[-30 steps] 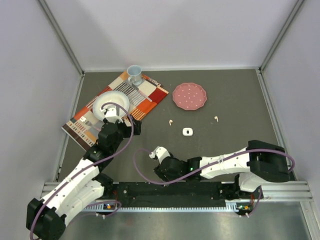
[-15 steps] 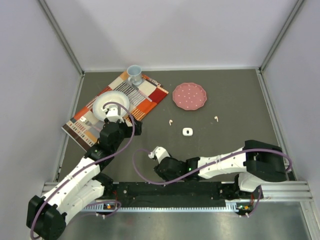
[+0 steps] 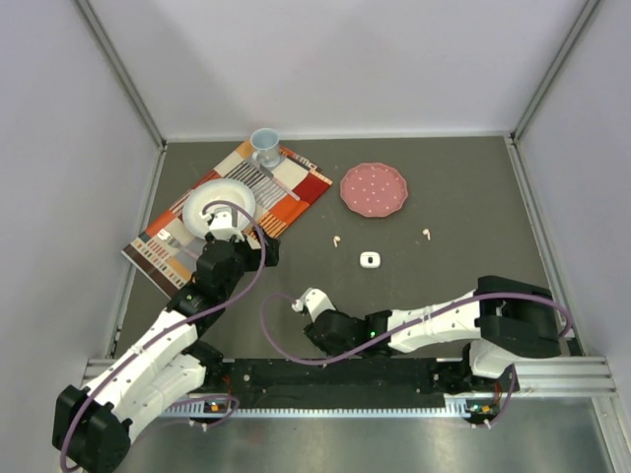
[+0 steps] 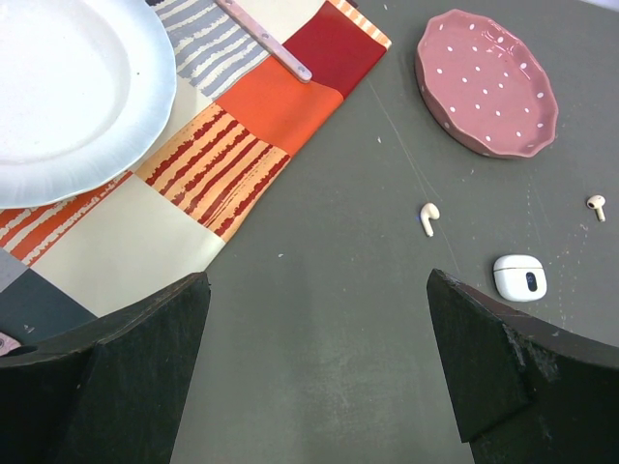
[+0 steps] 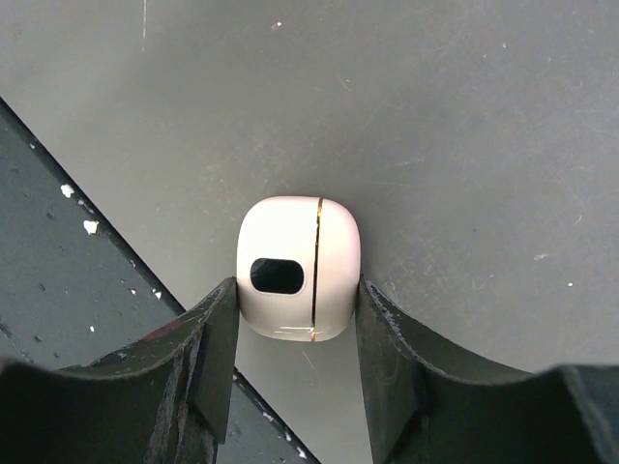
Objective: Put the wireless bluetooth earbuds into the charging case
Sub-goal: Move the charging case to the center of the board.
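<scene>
**A:** Which step was in hand?

**B:** Securing a case, I'd judge. The right gripper (image 5: 295,290) had its fingers set against both sides of a white charging case (image 5: 324,261), so it was gripping that. How firmly, the wrist view couldn't tell me. The lid looked shut, its seam running straight down the shell.

**A:** Where was it, taking the pink plate (image 3: 374,189) as the mark?

**B:** Well apart from the plate, towards the arm bases and off to its left.

**A:** And the other claw?

**B:** The left gripper (image 4: 317,285) hung wide open with nothing in it, well to the plate's left, by the placemat (image 4: 247,145).

**A:** The count?

**B:** Two cases: the held one, and a second case (image 3: 370,259) lying free on the plate's near side. There were two earbuds in sight, neither in a case. The left earbud (image 3: 336,239) lay near the plate's near-left edge, and the right earbud (image 3: 426,234) lay off its near-right. Then one pink plate, one white plate (image 4: 68,87), one cup (image 3: 264,146) and one placemat.

**A:** What did the next move call for?

**B:** By my reckoning, getting that lid open while the case was held steady. The free claw would then have to pinch a very small bud by its stem.
</scene>
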{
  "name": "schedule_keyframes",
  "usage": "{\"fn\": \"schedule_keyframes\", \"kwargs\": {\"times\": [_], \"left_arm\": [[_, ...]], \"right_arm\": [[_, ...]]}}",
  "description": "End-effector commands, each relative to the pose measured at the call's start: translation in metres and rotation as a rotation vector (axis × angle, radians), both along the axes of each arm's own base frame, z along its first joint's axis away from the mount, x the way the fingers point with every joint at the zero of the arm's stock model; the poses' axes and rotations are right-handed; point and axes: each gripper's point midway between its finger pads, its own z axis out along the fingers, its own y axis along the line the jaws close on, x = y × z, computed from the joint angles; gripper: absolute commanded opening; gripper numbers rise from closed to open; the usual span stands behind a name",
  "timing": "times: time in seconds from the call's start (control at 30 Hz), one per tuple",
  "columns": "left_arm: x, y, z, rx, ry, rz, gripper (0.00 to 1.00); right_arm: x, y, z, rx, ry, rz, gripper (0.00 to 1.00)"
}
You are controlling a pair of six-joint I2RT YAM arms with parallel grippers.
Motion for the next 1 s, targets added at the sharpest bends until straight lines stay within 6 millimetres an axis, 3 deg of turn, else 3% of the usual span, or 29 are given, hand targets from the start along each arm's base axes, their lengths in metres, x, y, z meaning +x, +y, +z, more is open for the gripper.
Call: {"fn": "schedule_keyframes", "kwargs": {"times": [0.0, 0.27, 0.57, 0.77, 0.87, 0.97], "left_arm": [[0.004, 0.0, 0.007, -0.009, -0.035, 0.003, 0.99], [0.002, 0.001, 0.005, -0.002, -0.033, 0.001, 0.99], [0.002, 0.002, 0.006, 0.002, -0.04, -0.001, 0.99], [0.001, 0.005, 0.008, 0.007, -0.055, 0.005, 0.99], [0.0, 0.006, 0.007, 0.01, -0.058, 0.007, 0.99], [0.0, 0.007, 0.006, 0.013, -0.055, 0.008, 0.99]], "right_arm": [[0.012, 0.001, 0.012, 0.022, -0.058, 0.004, 0.45], [0.033, -0.027, 0.009, 0.021, -0.098, 0.101, 0.51], [0.041, -0.038, 0.007, -0.018, -0.139, 0.152, 0.88], [0.037, -0.03, 0.02, 0.073, -0.166, 0.194, 0.88], [0.038, -0.032, 0.019, 0.082, -0.19, 0.206, 0.79], [0.033, -0.029, 0.018, 0.124, -0.208, 0.256, 0.82]]}}
